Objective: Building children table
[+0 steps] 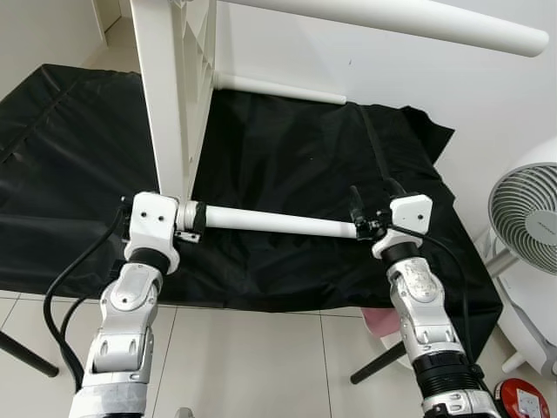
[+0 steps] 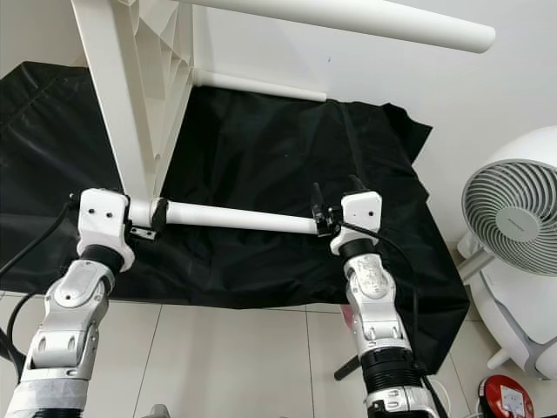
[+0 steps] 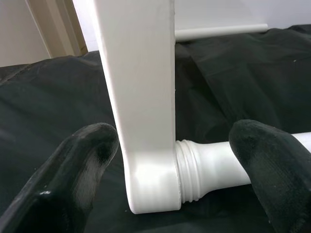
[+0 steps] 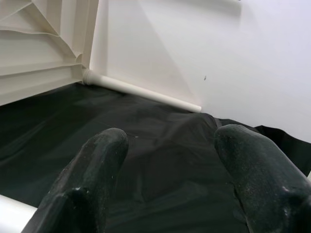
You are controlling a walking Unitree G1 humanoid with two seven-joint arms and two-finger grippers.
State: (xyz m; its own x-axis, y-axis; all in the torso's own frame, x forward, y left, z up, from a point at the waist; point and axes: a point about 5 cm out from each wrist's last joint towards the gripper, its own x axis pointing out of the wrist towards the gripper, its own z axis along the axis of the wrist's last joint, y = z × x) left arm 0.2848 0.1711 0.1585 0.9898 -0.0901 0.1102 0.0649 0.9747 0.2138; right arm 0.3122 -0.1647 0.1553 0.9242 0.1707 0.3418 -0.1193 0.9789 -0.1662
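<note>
The white children's table (image 1: 170,96) lies on its side on a black cloth, its top standing upright. One white leg (image 1: 278,222) runs level from the table's near corner toward the right, its threaded end (image 3: 187,170) seated at the corner (image 3: 150,184). My left gripper (image 1: 187,222) is open and straddles that joint, one finger (image 3: 73,184) beside the corner and the other over the leg. At the leg's free end my right gripper (image 1: 359,213) is also open; its fingers (image 4: 92,179) point forward, about level, with nothing between them. Two more legs (image 1: 392,22) (image 1: 278,87) stick out farther back.
The black cloth (image 1: 296,157) covers a table top up to the white wall. A white fan (image 1: 531,226) stands at the right, with a red round object (image 1: 522,401) below it. Pale tiles (image 1: 261,366) lie near me, and a dark stand leg (image 1: 379,364) crosses them.
</note>
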